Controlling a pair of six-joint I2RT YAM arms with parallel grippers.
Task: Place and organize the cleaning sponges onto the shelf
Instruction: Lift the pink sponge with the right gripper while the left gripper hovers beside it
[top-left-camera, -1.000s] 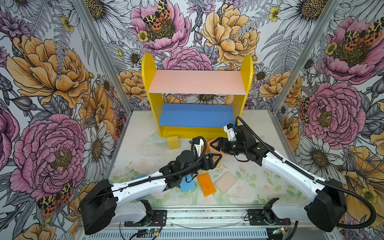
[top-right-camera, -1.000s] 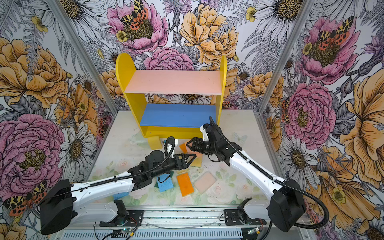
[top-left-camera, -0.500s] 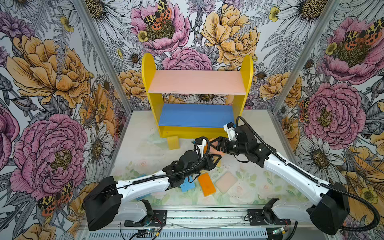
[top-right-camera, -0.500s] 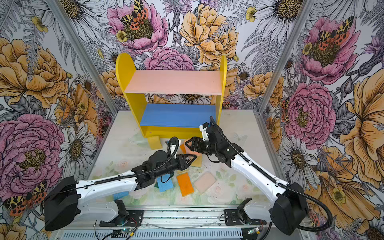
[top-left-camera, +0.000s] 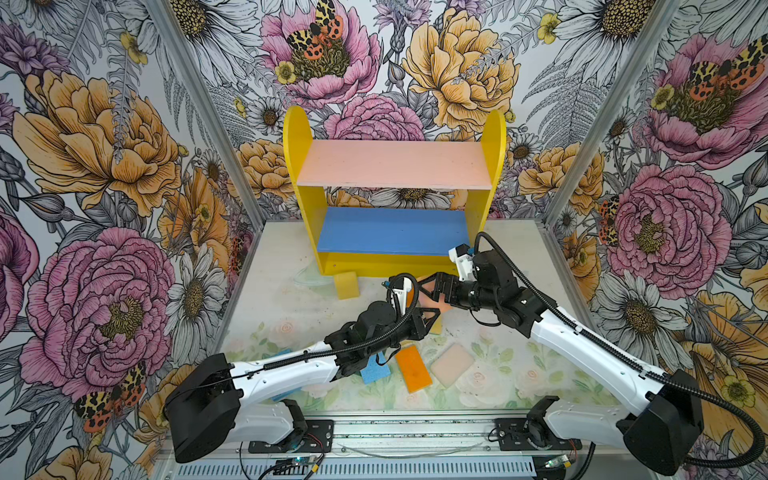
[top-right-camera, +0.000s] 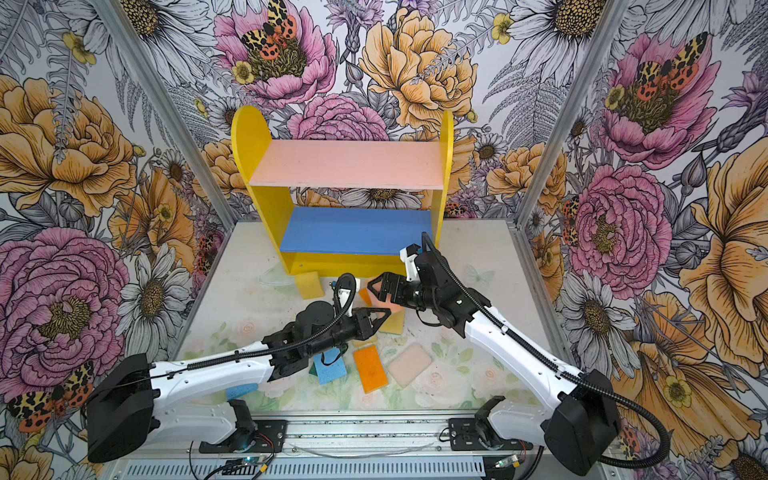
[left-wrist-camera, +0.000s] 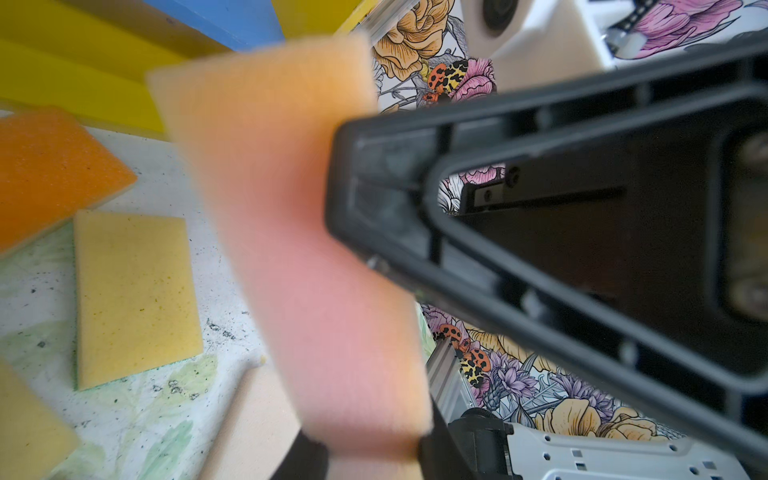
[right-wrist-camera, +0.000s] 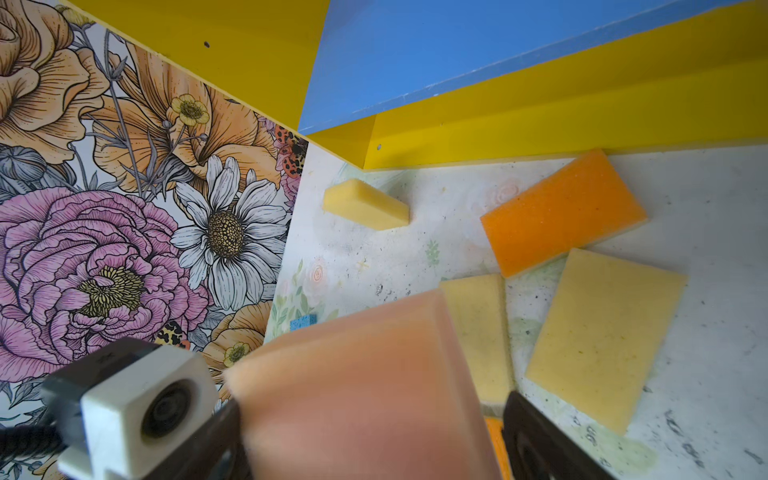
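The peach-pink sponge (left-wrist-camera: 291, 249) is a flat foam slab, peach fading to pink, up in the air just in front of the shelf (top-left-camera: 395, 166); left gripper (top-left-camera: 435, 314) is clamped on it now, after gaping wide a second ago. Right gripper (top-right-camera: 376, 293) has let go; its jaws stand wide either side.

The left arm (top-left-camera: 286, 370) and right arm (top-left-camera: 590, 345) have glossy white shells between bulky black joint housings, and a black ribbed cable (top-left-camera: 524, 279) runs along each. Each wrist carries a small white camera block (right-wrist-camera: 137, 407) with a round dark lens. The black fingers (left-wrist-camera: 374, 208) are hollow triangular frames with inner ribs and round screw heads, and black brackets (top-left-camera: 309, 432) sit at the bases.
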